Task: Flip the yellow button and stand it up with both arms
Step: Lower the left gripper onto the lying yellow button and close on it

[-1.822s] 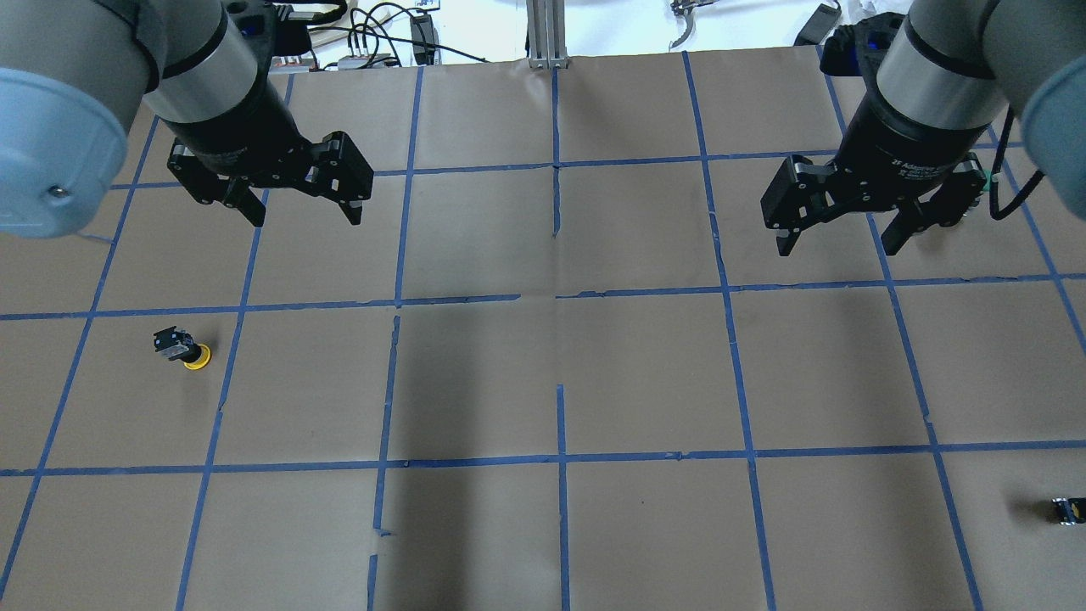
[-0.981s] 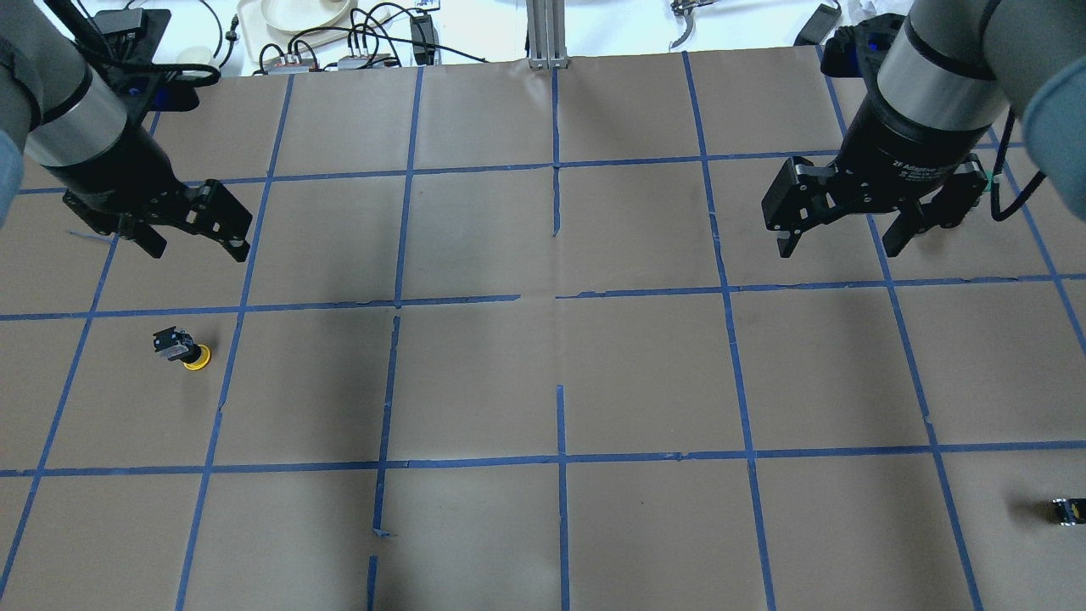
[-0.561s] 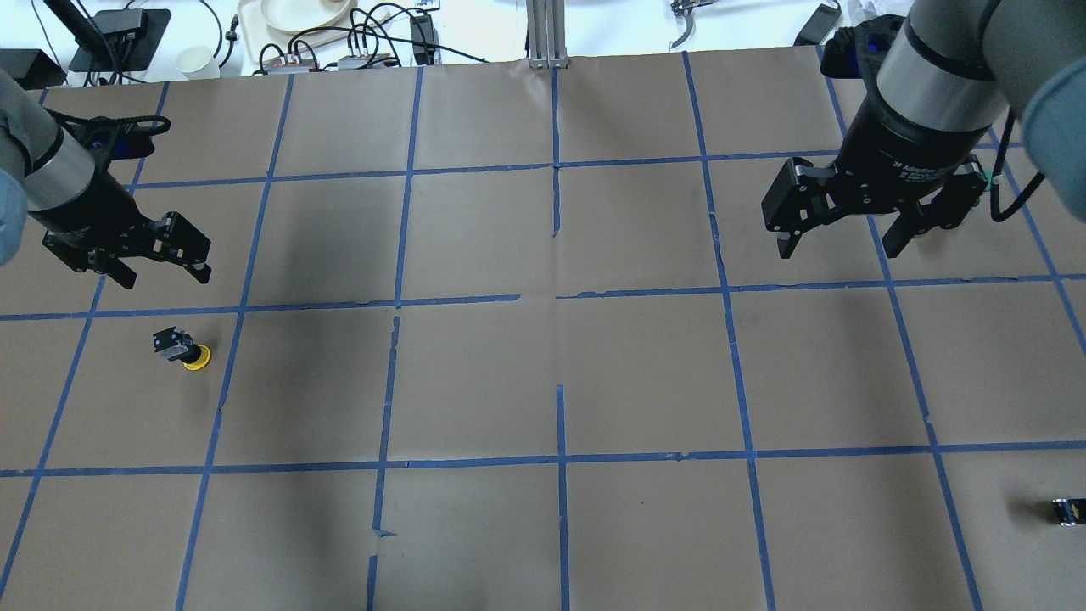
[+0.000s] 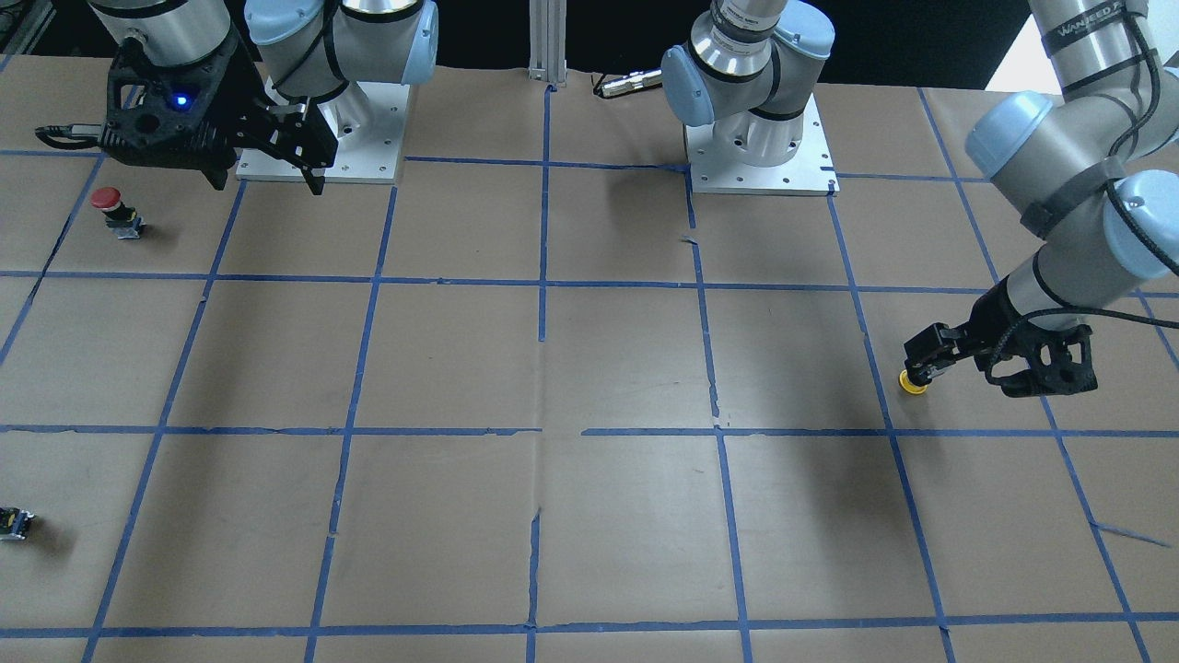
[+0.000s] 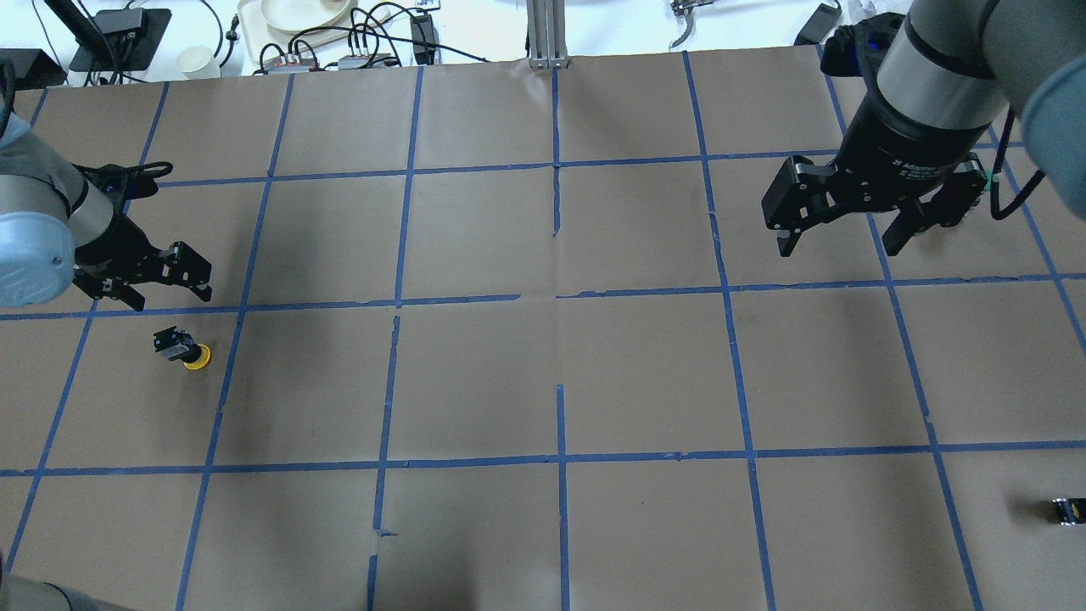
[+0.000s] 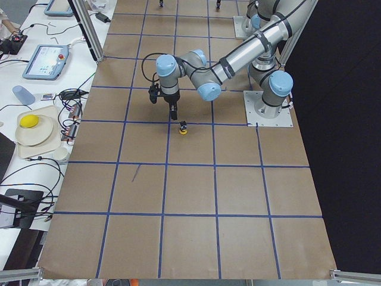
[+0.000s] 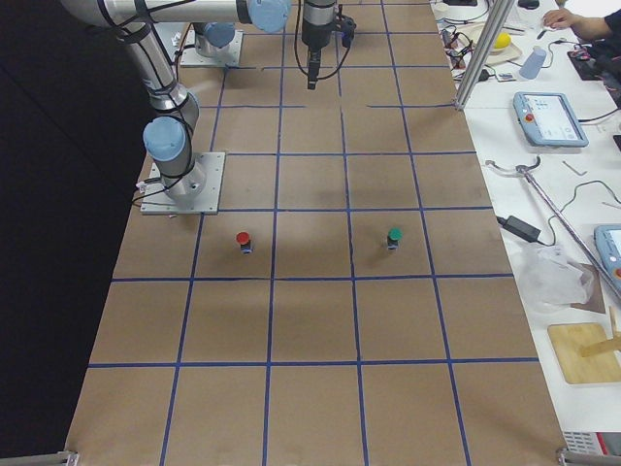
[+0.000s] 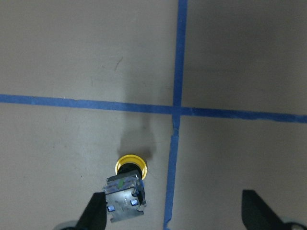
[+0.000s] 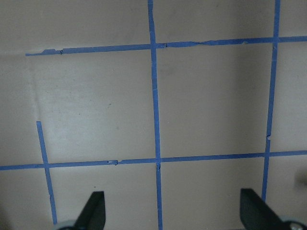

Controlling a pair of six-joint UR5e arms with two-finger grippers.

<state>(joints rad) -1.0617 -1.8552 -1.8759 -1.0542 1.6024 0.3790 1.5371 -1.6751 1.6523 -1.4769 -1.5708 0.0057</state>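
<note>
Two grippers, both spread wide, both empty. One yellow button [image 5: 182, 348] cap-down on desk [image 5: 645, 373], base up, near left gripper [image 5: 168, 295], not touching. Right gripper [image 5: 837, 244] well apart. Also one red button [image 4: 109, 204], one green button [image 7: 394, 236], one capless switch block [image 5: 1067, 510].

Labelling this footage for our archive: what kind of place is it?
Probably a robotics lab bench: two robot arms bolted to a paper-covered table gridded with blue tape, and a touchscreen pendant beside it.
</note>
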